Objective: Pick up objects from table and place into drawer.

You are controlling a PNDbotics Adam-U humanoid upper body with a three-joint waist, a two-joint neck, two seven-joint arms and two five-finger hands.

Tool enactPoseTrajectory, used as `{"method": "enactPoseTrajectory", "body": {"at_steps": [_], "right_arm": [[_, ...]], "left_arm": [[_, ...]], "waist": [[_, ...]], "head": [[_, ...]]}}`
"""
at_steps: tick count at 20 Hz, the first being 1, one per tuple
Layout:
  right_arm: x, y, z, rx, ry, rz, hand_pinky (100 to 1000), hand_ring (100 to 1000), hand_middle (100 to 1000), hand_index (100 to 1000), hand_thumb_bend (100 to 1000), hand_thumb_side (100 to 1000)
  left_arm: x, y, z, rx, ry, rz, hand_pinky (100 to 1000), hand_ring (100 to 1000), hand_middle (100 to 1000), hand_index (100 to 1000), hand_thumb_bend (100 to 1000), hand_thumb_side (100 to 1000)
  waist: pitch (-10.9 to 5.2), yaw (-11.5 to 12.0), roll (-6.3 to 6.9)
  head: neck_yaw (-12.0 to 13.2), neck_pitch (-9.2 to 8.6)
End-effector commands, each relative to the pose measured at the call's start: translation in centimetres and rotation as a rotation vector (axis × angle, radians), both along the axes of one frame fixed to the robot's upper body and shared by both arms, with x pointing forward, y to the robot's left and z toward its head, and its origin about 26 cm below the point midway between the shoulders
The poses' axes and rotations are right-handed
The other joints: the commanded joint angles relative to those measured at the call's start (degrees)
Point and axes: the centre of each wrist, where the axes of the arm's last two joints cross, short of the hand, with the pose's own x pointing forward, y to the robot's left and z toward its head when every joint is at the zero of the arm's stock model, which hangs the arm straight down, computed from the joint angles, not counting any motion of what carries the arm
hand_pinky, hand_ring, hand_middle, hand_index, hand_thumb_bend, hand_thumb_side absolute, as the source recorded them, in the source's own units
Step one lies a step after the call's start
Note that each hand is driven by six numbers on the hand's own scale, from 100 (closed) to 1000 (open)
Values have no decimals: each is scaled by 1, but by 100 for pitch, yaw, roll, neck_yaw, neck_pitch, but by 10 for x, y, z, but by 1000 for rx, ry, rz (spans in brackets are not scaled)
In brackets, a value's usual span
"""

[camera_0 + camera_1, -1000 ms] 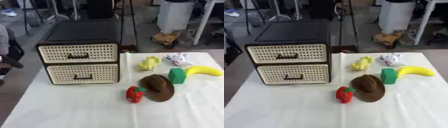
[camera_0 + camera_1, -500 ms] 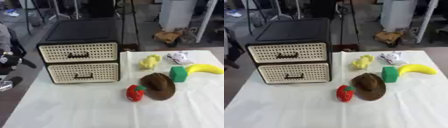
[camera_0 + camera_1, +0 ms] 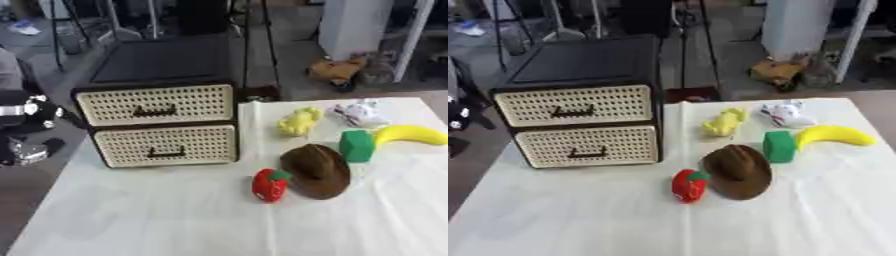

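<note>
A black drawer unit (image 3: 157,125) with two cream woven drawers stands at the table's back left; the top drawer (image 3: 153,104) and the bottom drawer (image 3: 166,145) are both closed. To its right lie a red strawberry-like toy (image 3: 269,185), a brown hat (image 3: 317,170), a green block (image 3: 356,146), a banana (image 3: 411,135), a yellow toy (image 3: 297,121) and a small white toy (image 3: 359,112). My left hand (image 3: 26,117) shows as a blurred black and silver shape at the left edge, beside the unit and apart from it. My right hand is out of sight.
A white cloth (image 3: 175,215) covers the table; its front half is bare. Beyond the far edge the floor holds stands, a white cabinet (image 3: 359,25) and a brownish bundle (image 3: 337,70).
My left arm has come further into the picture at the left edge. The camera has shifted slightly. The toys and drawers have not moved.
</note>
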Motion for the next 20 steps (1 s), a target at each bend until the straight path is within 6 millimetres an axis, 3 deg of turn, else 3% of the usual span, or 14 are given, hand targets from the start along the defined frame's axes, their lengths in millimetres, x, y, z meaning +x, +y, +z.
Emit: {"method": "enactPoseTrajectory", "body": {"at_steps": [1, 6, 20], "right_arm": [[-3, 2, 11, -13, -30, 15, 688, 789, 767, 838, 100, 1000], [-2, 3, 12, -8, -31, 18, 688, 789, 767, 838, 100, 1000], [-1, 6, 13, 14, -28, 30, 687, 789, 764, 829, 100, 1000]], "left_arm": [[11, -1, 6, 129, 21, -146, 100, 100, 100, 875, 100, 605], [31, -18, -1, 99, 30, -177, 100, 100, 100, 868, 100, 617], [56, -49, -21, 90, 104, -152, 100, 100, 100, 898, 100, 608]], "waist": [[-35, -17, -10], [16, -41, 1], [54, -147, 38]], "head": [[64, -54], [75, -67], [151, -131]]}}
